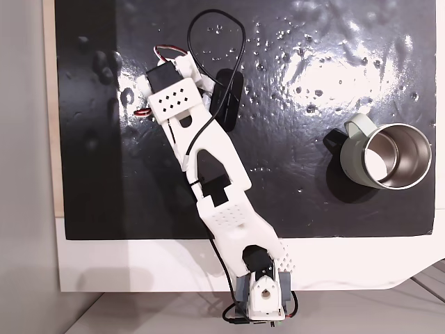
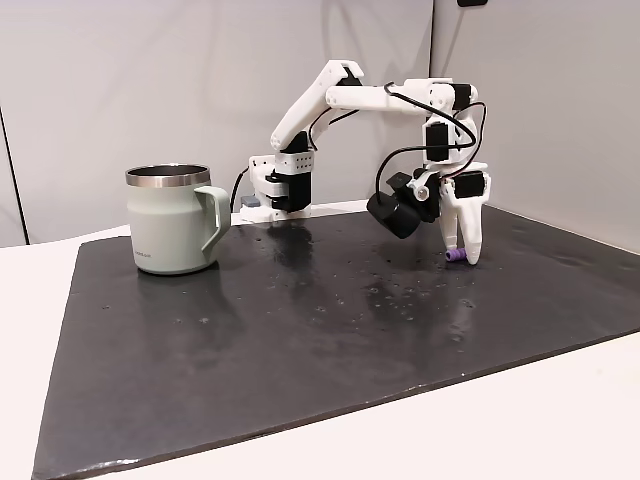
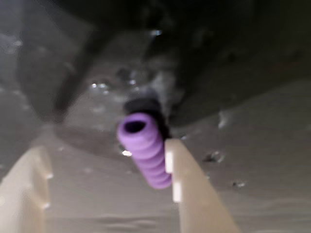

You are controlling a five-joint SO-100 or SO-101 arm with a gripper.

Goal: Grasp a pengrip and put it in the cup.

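1. My gripper (image 2: 462,258) is down at the dark mat (image 2: 300,320) in a fixed view from the side, fingertips at or just above the surface; I can't tell which.
2. Wrist view: my two cream fingers (image 3: 192,194) stand apart with a wide gap, so the gripper (image 3: 107,191) is open and clamping nothing.
3. The pengrip (image 3: 146,148), purple and ribbed, lies on the mat between my fingers. It sits right against the right-hand finger in the wrist view, well clear of the left-hand one. Its open end faces the camera.
4. In the side fixed view the pengrip (image 2: 455,258) shows as a small purple bit at the base of my fingertips, on the mat.
5. In a fixed view from above my arm (image 1: 208,181) runs diagonally from the base at the bottom edge up to the upper left of the mat (image 1: 292,181); the wrist hides the fingertips there.
6. The cup (image 1: 386,156) stands upright on the mat at the right of the top-down fixed view, steel inside visible, handle pointing left toward my arm. It is well apart from my gripper.
7. In the side fixed view the cup (image 2: 170,220) is at the left, handle on its right side.
8. The mat is glossy with small bumps, lying on a white table (image 1: 139,268).
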